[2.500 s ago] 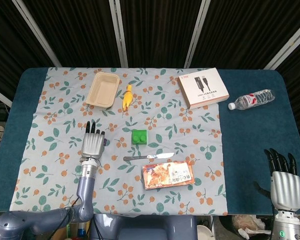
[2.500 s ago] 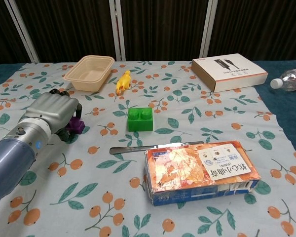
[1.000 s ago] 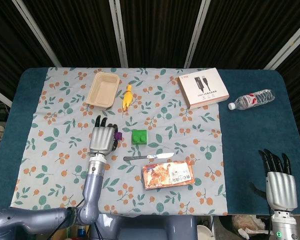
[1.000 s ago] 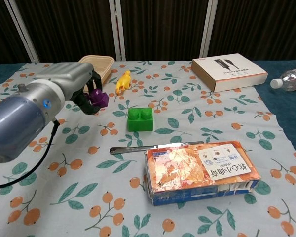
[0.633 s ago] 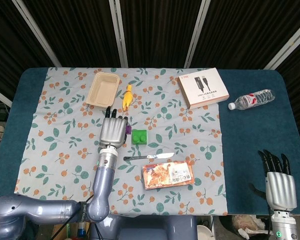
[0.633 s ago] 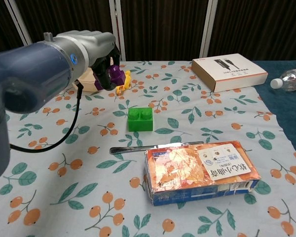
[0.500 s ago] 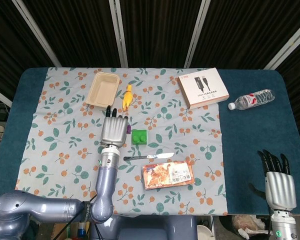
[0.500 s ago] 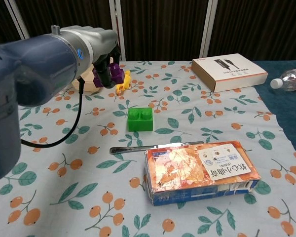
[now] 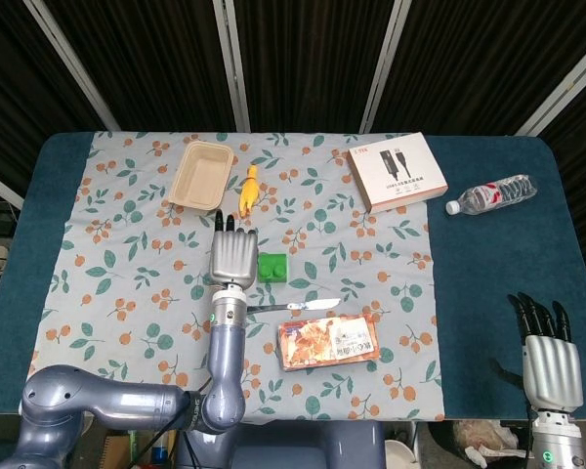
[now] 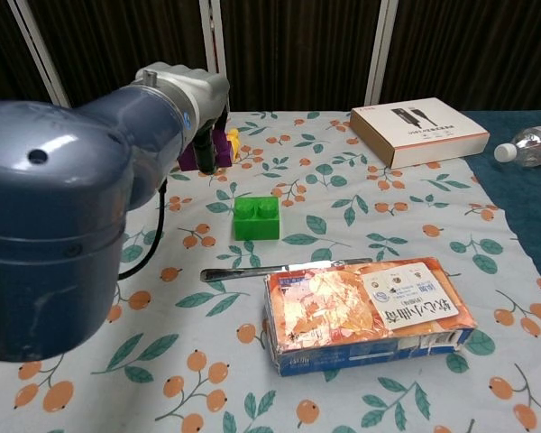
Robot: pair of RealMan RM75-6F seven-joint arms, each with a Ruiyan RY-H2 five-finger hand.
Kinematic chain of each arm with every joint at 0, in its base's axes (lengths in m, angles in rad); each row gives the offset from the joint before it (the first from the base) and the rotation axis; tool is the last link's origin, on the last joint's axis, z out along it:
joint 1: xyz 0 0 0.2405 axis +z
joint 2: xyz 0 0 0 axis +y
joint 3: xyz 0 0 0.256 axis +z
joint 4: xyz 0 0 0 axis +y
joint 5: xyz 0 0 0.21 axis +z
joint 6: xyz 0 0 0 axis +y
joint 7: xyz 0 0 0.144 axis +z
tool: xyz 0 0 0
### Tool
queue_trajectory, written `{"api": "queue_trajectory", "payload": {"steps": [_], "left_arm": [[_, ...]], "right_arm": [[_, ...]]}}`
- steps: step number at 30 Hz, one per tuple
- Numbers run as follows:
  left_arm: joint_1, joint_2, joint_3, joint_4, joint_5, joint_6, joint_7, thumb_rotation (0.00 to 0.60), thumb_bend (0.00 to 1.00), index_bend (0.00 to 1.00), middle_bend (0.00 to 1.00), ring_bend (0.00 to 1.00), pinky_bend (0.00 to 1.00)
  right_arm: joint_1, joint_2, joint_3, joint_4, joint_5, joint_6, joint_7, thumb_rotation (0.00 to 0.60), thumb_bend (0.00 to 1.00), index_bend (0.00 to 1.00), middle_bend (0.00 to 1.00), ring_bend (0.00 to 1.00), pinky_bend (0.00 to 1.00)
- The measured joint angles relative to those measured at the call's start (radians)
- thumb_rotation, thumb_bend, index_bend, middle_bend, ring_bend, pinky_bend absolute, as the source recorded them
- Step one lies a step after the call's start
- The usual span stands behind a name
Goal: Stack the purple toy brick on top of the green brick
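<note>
**Purple brick held aloft, short of the green one**

Purple toy brick (image 10: pixel 213 144) is being carried by the left robot hand (image 9: pixel 233 258), whose fingers are gripping it from above; in the chest view it is showing just under the hand, clear of the table (image 9: pixel 488 254) and up-left of the green brick (image 10: pixel 256 217). From overhead the hand is hiding it and sitting just beside the green brick's left edge. The right robot hand (image 9: pixel 551 360) is resting at the near right corner, holding nothing, fingers straight and a little apart.

The purple brick is looking like hard moulded plastic: light, stiff, a bit slick, not fragile. Gripping its two flat side faces is probably the soundest hold, since that is leaving the underside free to seat on the studs. The green brick is likely light too, so an off-centre press could be sliding it across the cloth.

Counting: one purple brick, one green brick, one beige tray (image 9: pixel 202 175), one yellow toy (image 9: pixel 246 188), one knife (image 9: pixel 291 306), one snack packet (image 9: pixel 328 342), one white box (image 9: pixel 396 172), one water bottle (image 9: pixel 490 194).
</note>
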Motion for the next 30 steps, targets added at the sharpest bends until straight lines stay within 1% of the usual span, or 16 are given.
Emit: {"api": "queue_trajectory", "payload": {"steps": [6,16,25,30], "left_arm": [[-0.05,-0.046,-0.001,0.093,-0.011,-0.017,-0.004,0.6,0.4,0.5,0.43,0.13,0.05],[-0.118,-0.143,0.024,0.239,0.004,-0.084,-0.067,0.6,0.4,0.49,0.43,0.13,0.05],[-0.179,-0.217,0.018,0.332,0.009,-0.106,-0.077,0.6,0.39,0.49,0.43,0.13,0.05],[-0.187,-0.231,0.011,0.358,0.01,-0.102,-0.076,0.6,0.39,0.49,0.43,0.13,0.05]], "right_arm": [[0.005,0.004,0.001,0.007,0.006,-0.014,0.021,0.6,0.15,0.14,0.14,0.15,0.01],[0.01,0.005,-0.004,0.006,-0.01,-0.016,0.03,0.6,0.15,0.14,0.14,0.15,0.01],[0.007,0.01,-0.007,0.011,-0.016,-0.012,0.052,0.6,0.15,0.14,0.14,0.15,0.01],[0.006,0.014,-0.009,0.012,-0.018,-0.011,0.058,0.6,0.15,0.14,0.14,0.15,0.01]]}}
